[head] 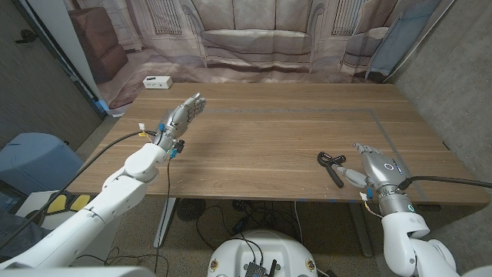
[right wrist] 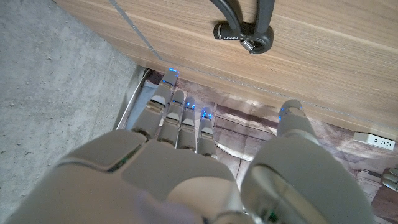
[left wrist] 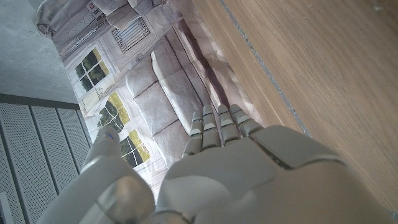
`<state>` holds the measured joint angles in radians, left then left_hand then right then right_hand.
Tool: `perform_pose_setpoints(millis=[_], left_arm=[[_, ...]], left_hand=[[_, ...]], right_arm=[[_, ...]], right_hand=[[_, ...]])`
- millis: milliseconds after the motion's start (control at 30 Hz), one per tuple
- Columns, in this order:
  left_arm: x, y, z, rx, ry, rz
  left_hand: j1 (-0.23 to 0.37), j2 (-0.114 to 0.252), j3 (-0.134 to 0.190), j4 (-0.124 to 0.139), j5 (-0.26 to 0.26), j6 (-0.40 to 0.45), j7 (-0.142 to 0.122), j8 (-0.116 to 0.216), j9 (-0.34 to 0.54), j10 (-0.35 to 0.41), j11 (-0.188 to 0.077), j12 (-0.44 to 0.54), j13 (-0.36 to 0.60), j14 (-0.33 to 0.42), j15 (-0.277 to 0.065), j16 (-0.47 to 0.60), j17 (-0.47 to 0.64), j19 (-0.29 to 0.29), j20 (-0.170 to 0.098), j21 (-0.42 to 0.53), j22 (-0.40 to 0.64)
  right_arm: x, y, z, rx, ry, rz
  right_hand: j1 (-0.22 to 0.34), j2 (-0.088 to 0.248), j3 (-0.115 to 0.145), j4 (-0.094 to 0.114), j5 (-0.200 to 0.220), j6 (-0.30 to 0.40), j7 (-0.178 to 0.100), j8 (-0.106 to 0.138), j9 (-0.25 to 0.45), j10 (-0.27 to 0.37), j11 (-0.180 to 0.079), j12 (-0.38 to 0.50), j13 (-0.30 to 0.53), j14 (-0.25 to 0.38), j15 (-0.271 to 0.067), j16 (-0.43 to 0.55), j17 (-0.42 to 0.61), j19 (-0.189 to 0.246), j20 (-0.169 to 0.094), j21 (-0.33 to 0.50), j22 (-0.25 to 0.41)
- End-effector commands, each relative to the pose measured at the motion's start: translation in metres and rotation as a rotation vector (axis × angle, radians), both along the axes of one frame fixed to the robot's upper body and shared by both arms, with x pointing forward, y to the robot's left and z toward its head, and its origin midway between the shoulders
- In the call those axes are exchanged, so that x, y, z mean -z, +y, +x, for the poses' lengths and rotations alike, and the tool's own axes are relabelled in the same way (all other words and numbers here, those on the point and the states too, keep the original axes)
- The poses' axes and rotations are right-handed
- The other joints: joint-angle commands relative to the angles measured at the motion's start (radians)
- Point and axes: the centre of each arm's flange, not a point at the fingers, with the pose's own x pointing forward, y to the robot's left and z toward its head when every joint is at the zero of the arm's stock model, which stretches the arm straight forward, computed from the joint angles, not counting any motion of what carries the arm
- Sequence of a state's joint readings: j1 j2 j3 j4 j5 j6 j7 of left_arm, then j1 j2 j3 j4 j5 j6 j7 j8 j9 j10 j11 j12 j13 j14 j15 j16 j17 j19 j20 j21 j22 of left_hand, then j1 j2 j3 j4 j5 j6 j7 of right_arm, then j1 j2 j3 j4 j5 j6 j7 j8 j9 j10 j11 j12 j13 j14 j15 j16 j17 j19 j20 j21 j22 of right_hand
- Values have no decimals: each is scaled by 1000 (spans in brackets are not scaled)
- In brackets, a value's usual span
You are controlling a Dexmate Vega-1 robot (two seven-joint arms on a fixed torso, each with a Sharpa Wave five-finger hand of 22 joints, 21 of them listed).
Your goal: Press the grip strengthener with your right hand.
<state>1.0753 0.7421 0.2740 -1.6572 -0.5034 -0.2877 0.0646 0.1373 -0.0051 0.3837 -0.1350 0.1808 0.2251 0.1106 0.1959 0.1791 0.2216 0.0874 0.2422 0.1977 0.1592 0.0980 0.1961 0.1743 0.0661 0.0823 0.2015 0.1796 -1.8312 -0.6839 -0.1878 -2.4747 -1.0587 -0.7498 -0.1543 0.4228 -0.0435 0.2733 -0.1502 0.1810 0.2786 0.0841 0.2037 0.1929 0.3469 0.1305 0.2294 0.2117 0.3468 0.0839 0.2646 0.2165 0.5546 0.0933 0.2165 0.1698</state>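
Observation:
A black grip strengthener point(head: 331, 166) lies on the wooden table point(head: 277, 131) near its front right, handles splayed toward the front edge; its spring end point(right wrist: 244, 35) appears in the right wrist view. My right hand point(head: 376, 165) stands just to the right of it, fingers stretched and apart, holding nothing; its thumb reaches toward the handles without touching them that I can see. My left hand point(head: 181, 117) hovers over the table's left side, fingers extended together, empty. The same left hand point(left wrist: 236, 162) points toward the far backdrop.
A white power strip point(head: 157, 82) lies at the table's far left corner. A printed backdrop of a sofa point(head: 254, 38) hangs behind the table. Grey tape lines point(head: 384, 131) mark the tabletop. A black cable point(head: 100, 150) runs along my left arm.

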Motion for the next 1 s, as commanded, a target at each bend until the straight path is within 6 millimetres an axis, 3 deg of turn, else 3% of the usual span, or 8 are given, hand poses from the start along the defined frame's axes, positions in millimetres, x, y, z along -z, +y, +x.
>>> perform_pose_setpoints(millis=[33, 1000], left_arm=[[2, 2, -2, -2, -2, -1], [7, 1, -6, -3, -3, -14]], left_hand=[[9, 1, 6, -2, 0, 9, -1, -1, 2, 9, -4, -6, 2, 9, -3, -3, 5, 2, 13, -1, 1], [12, 5, 8, -2, 0, 9, -1, -2, 2, 8, -4, -9, 2, 9, -1, -5, 5, 2, 14, -1, 1]], right_arm=[[-2, 5, 2, 21, 69, 7], [-4, 17, 22, 73, 191, -37]], right_hand=[[-1, -10, -7, 0, 1, 11, 9, 6, 5, 16, 2, 6, 3, 19, 0, 12, 3, 23, 0, 7, 5], [-2, -31, -18, 0, 4, 13, 27, 6, 6, 28, 1, 3, 3, 37, 18, 12, 1, 36, 15, 3, 5]])
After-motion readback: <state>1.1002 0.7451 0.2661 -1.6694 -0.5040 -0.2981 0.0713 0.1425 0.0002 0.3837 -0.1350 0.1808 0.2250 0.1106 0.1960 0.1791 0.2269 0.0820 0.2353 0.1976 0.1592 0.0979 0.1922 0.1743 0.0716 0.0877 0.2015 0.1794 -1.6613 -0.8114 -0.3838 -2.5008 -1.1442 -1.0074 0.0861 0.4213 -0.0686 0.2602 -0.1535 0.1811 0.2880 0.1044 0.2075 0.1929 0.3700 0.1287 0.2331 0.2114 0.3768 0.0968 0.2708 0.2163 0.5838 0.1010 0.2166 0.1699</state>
